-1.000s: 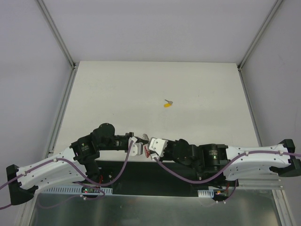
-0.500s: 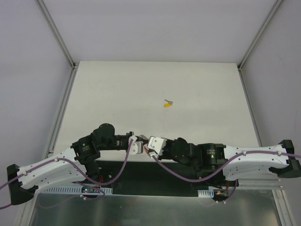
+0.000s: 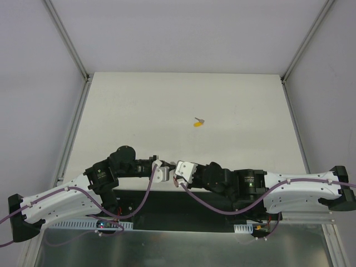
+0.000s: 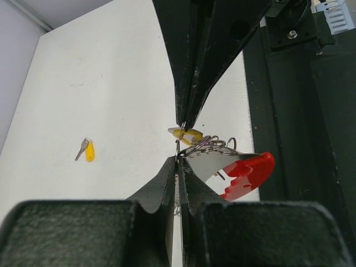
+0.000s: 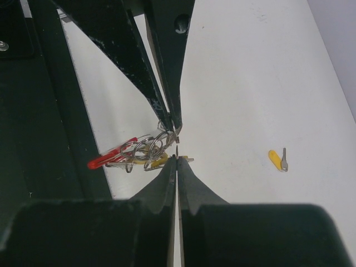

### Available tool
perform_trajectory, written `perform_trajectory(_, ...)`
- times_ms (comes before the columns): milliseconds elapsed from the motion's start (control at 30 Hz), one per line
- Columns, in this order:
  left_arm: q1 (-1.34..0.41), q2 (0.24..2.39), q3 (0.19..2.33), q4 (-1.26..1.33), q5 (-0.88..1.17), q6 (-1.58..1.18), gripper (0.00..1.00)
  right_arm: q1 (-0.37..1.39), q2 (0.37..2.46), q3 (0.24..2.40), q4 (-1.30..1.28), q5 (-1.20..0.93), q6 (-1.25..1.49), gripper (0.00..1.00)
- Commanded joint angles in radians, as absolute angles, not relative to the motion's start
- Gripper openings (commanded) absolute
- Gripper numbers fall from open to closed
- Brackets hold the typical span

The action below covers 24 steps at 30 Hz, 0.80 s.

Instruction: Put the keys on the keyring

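At the lower middle of the overhead view, by the near edge of the worktop [image 3: 139, 111], the left arm [image 3: 61, 197] and the right arm [image 3: 295, 189] are set tip to tip. Seen from the left wrist, the left fingers [image 4: 163, 186] are pressed together at the centre of the frame, and a thin wire of the keyring [image 4: 222, 158] is pinched between them. Its red and silver tag is seen to the lower right of the tips, with metal rings [image 4: 208, 147] bunched just beside them. The right fingers [image 5: 164, 186] are likewise pressed together and are met almost point to point by the left ones, which enter from the top of the right wrist frame. A yellow-headed key [image 4: 187, 135] is seen at their tips among the rings, though whether it is pinched by them cannot be told. A loose key [image 3: 198, 122] is seen lying flat on the worktop, right of centre in the overhead view and well apart from both arms.
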<state>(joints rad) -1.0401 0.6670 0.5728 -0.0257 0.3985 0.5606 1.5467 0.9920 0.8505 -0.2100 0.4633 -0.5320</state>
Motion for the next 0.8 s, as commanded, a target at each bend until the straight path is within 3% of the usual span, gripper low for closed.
perform_trajectory(0, -1.042, 0.649, 0.566, 0.057, 0.379, 0.545, 0.00, 1.543, 0.960, 0.844, -0.172, 0.471, -0.515, 0.01)
perform_trajectory(767, -1.042, 0.653, 0.565, 0.058, 0.388, 0.546, 0.00, 1.537, 0.942, 0.834, -0.130, 0.436, -0.529, 0.01)
